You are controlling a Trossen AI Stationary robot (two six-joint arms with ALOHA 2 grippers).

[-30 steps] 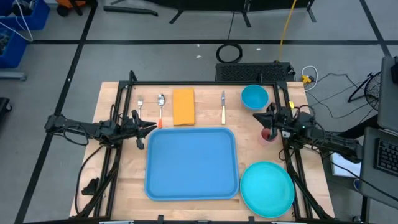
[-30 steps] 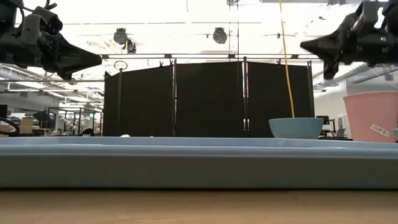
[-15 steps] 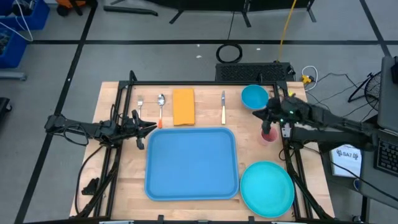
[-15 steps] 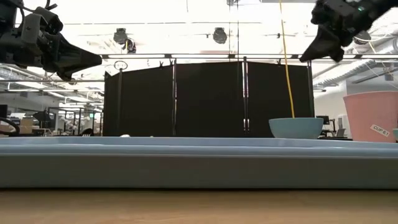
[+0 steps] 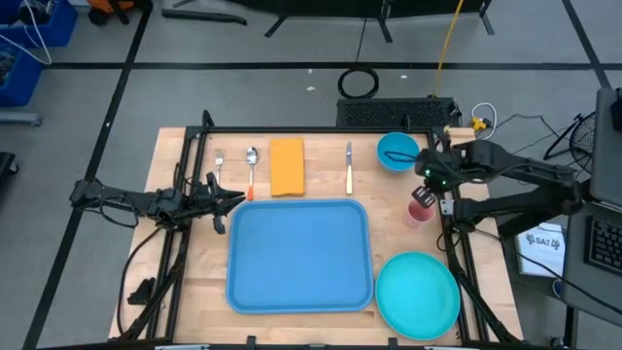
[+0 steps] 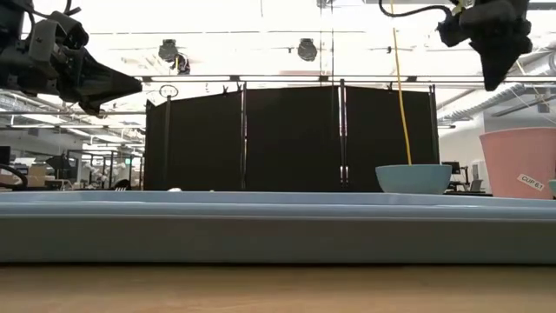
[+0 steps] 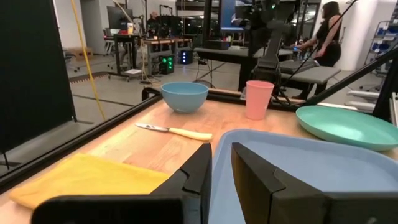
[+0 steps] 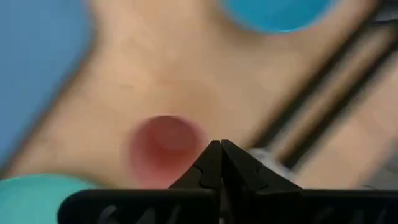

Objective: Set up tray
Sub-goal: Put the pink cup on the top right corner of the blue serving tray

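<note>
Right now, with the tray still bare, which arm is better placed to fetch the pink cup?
Right. The right gripper hangs above the pink cup, fingers shut, looking down into it. The left gripper waits across the blue tray, beside the spoon.

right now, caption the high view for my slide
Right gripper above the pink cup, left gripper waiting beside the bare blue tray.

— What sort of place is this?
— A robotics lab or workshop. The wooden worktop (image 5: pixel 194 253) stands on a grey floor marked with black tape lines (image 5: pixel 117 92); black partition screens (image 6: pixel 291 135) fill the middle of the low view.
— Anything else?
— Exposed ceiling ducts (image 6: pixel 304 48), equipment benches (image 7: pixel 149 43), and a person (image 7: pixel 326 34) at the upper right.
</note>
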